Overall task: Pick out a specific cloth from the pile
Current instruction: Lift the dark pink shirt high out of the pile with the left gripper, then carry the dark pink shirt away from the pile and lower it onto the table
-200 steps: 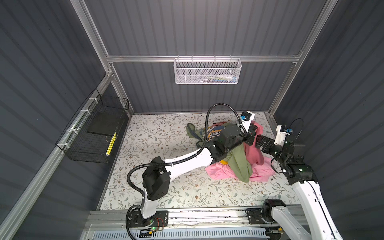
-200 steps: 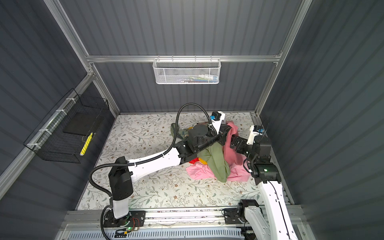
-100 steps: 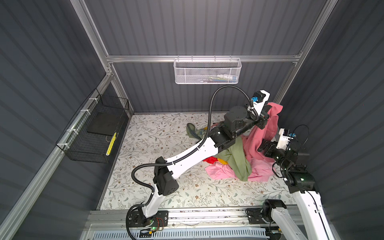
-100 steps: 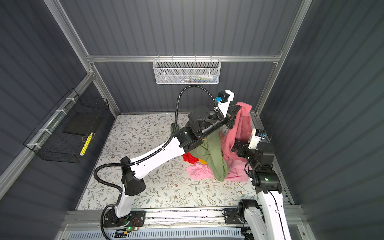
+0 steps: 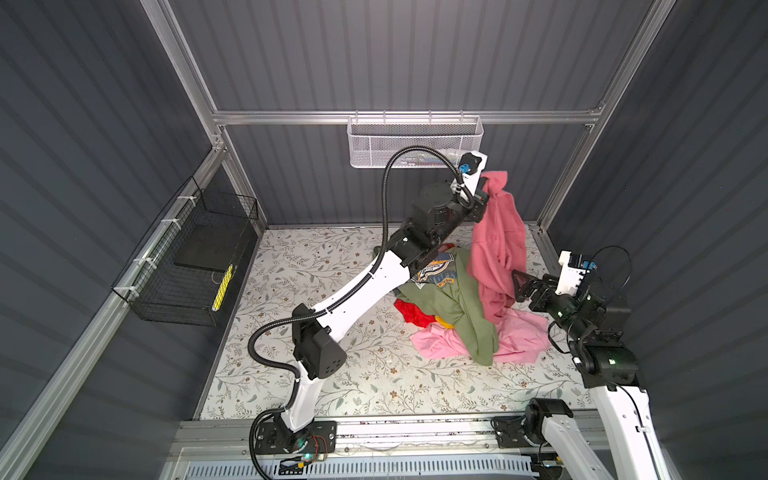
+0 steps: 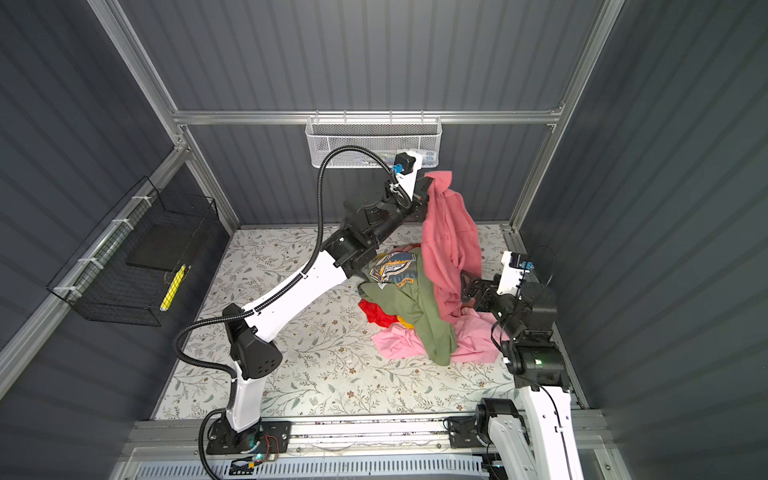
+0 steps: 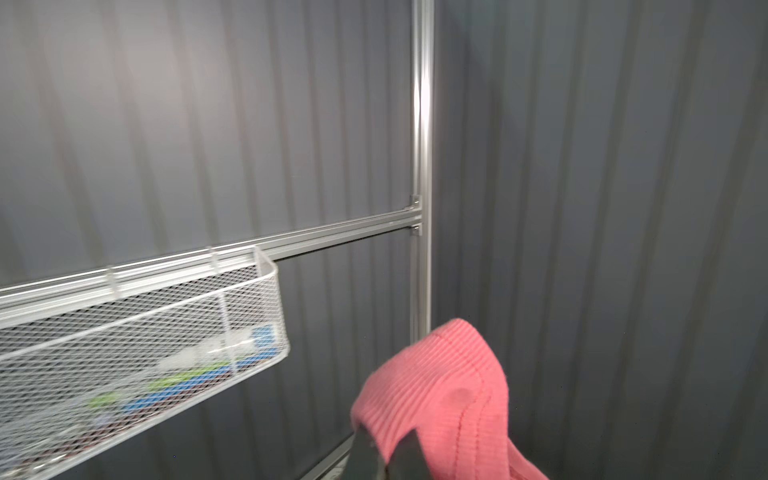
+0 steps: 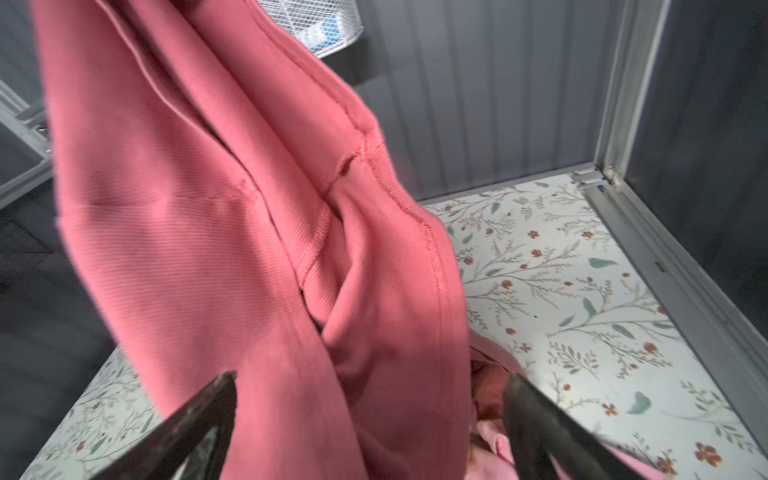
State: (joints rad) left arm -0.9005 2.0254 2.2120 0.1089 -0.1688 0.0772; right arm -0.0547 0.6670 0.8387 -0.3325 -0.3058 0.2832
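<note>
Fabric is hanging from the left gripper (image 5: 482, 199): the plain dusty salmon-pink ribbed cloth (image 5: 496, 245) is being held high above the floral-patterned table (image 5: 374, 374), near the back wall and just below the white wire-mesh basket (image 5: 399, 145). The left jaws are clenching on the cloth's top edge, which in the left wrist view is folding over the dark fingers (image 7: 405, 457). The cloth is draping downward, and its lower end is reaching the pile (image 5: 453, 328) of mixed garments, lying against the olive green T-shirt with blue-white-orange print (image 5: 461, 299) and the bright pink cloth (image 5: 519, 336). A bright red cloth (image 5: 409, 311) is poking out of the pile's left side in both top views. The right gripper (image 5: 517, 285) is hovering just beside the hanging cloth's lower part with its jaws spread wide, gripping nothing; whether its fingers are touching the fabric I cannot tell.
</note>
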